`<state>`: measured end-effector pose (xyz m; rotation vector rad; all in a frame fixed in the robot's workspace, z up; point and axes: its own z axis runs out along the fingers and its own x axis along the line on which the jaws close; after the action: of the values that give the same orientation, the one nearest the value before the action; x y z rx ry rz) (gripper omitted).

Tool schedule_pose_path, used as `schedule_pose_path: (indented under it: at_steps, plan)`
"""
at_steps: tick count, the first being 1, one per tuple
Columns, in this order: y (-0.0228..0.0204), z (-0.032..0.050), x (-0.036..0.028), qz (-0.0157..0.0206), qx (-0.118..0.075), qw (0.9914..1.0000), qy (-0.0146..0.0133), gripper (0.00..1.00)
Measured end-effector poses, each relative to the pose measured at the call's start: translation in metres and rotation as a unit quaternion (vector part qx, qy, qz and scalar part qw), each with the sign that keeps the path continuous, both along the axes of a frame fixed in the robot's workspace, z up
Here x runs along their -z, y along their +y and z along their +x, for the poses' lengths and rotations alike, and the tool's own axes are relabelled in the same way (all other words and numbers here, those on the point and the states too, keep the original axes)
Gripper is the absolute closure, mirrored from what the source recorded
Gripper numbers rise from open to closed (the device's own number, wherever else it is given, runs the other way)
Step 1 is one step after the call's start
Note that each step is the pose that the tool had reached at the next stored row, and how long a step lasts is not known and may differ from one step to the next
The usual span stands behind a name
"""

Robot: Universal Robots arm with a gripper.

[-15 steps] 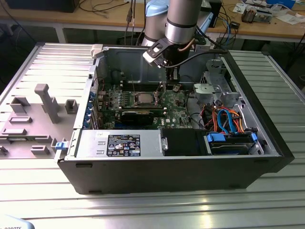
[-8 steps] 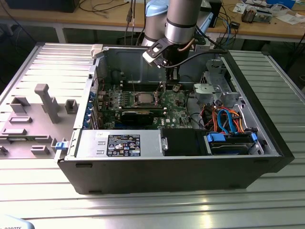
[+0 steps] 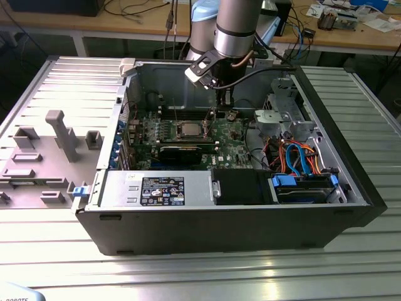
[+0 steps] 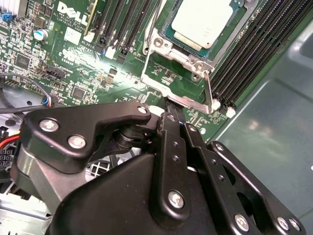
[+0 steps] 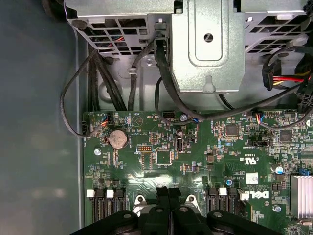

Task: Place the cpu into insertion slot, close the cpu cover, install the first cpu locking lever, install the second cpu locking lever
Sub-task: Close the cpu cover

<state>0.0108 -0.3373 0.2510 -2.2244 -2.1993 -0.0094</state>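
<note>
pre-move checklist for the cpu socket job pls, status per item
1. cpu seated flat: ok.
2. cpu cover down around the chip: ok, as far as the second wrist view shows.
3. near locking lever latched: not ok, it stands raised.
4. far locking lever latched: not ok, also up.
5. gripper at the cover's edge, fingers shut: ok.
6. Gripper touching the near lever: cannot tell.
</note>
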Motion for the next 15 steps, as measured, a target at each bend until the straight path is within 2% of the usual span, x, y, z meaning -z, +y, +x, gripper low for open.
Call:
schedule_pose_path:
  at_steps: [15]
  plan:
    - [0.0, -0.003, 0.0, 0.0, 0.0, 1.0, 0.0, 0.89]
